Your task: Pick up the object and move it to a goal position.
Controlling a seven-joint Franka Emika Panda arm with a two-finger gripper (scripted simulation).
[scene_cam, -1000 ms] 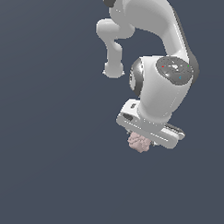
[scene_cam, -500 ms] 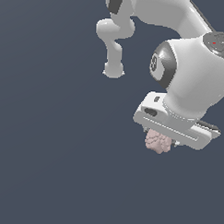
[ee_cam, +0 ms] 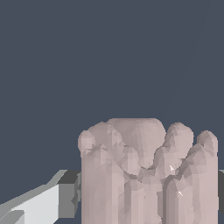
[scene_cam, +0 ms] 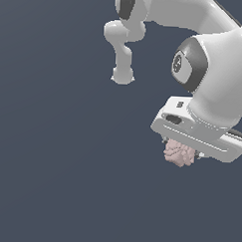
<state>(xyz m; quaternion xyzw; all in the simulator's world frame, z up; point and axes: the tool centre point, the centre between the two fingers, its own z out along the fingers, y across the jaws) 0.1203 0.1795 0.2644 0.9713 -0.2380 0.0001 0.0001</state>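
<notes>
The object (scene_cam: pixel 179 153) is a small pale pink, lumpy chunk hanging just below the white hand of the arm, on the exterior view's right. My gripper (scene_cam: pixel 184 154) is shut on it and holds it up over the plain dark grey ground. The fingers are mostly hidden behind the hand and the object in the exterior view. In the wrist view the object (ee_cam: pixel 146 175) fills the near field, with one grey-tipped white finger (ee_cam: pixel 52 203) pressed against its side. The other finger is nearly out of the picture.
The white arm (scene_cam: pixel 196 41) rises from its base (scene_cam: pixel 122 75) and arches toward the exterior view's right. Plain dark grey ground (scene_cam: pixel 55 180) lies all around.
The arm has carried the held object toward the exterior view's right and nearer to the camera. The hand and object look larger in the picture now.
</notes>
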